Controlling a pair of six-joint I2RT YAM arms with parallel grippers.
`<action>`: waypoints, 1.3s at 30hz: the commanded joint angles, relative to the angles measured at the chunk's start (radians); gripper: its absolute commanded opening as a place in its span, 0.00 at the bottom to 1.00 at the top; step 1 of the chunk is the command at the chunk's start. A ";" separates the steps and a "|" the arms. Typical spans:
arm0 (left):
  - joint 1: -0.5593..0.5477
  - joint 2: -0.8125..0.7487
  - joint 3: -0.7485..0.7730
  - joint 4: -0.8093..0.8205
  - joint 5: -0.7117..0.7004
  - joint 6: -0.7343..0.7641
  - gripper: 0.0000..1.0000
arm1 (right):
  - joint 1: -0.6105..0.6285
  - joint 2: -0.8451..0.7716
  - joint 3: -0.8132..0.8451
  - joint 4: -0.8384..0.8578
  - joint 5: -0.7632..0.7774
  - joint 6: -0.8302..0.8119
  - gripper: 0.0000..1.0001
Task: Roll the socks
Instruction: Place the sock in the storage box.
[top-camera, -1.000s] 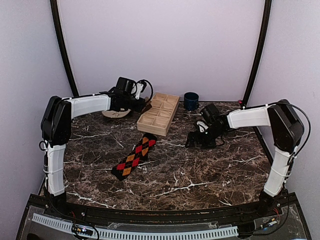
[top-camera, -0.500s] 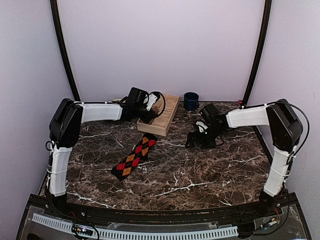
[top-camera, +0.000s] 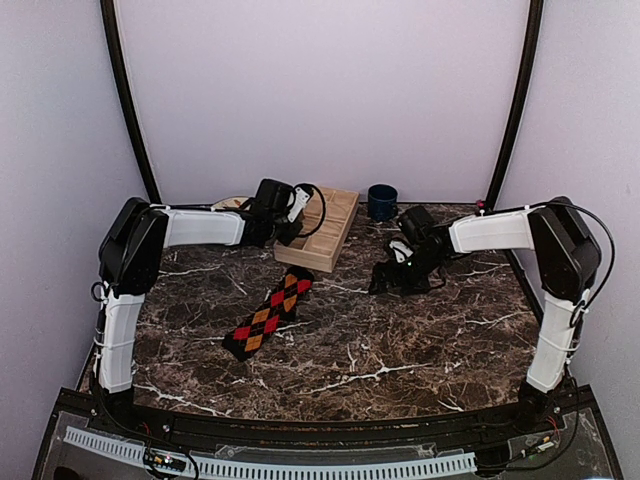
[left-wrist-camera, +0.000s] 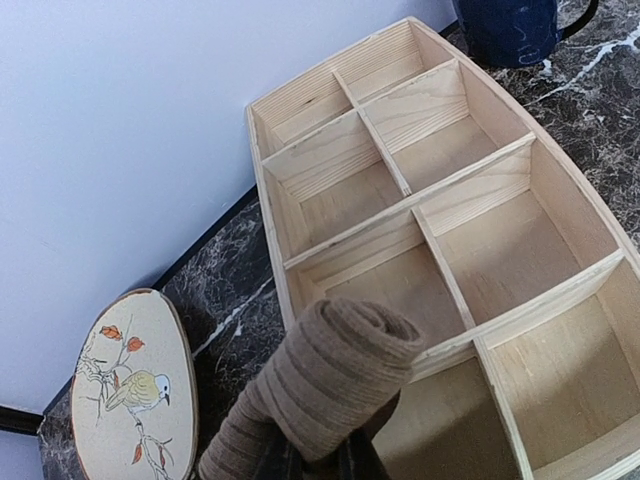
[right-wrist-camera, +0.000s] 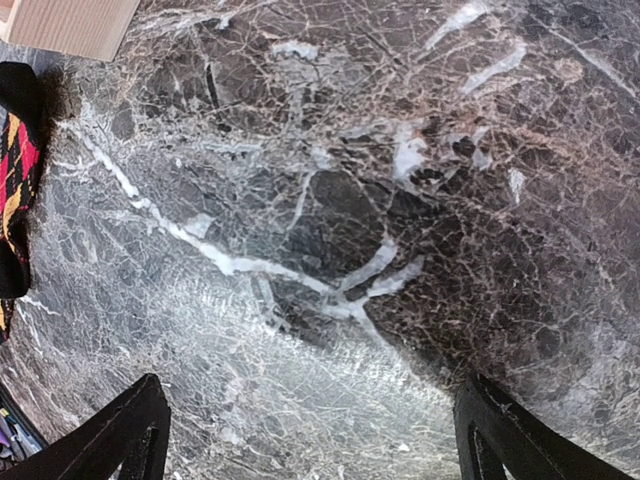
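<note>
The tan sock is rolled into a tight cylinder, and my left gripper is shut on its lower part. It hangs over the near left corner of the wooden tray. From above, the left gripper sits at the tray's left side. The black argyle sock lies flat and unrolled on the marble in front of the tray. My right gripper hovers low over bare marble to the right of the tray. Its fingers stand wide open with nothing between them. The argyle sock shows at the right wrist view's left edge.
A dark blue mug stands to the right of the tray near the back wall, and its base shows past the tray's far end. An oval wooden plaque with a painted bird lies left of the tray. The tray's compartments hold nothing.
My left arm has carried the rolled tan sock rightward from over the bird plaque to the tray's left side. The right gripper has edged slightly left, still open.
</note>
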 joint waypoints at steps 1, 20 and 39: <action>-0.003 0.003 -0.009 0.007 0.008 0.018 0.00 | -0.006 0.032 0.022 -0.023 -0.003 -0.017 0.97; -0.043 0.070 0.045 -0.248 0.111 -0.066 0.00 | -0.007 0.031 0.038 -0.029 0.003 -0.028 0.97; 0.012 0.179 0.246 -0.509 0.123 -0.168 0.00 | -0.008 0.025 0.034 -0.040 0.002 -0.047 0.97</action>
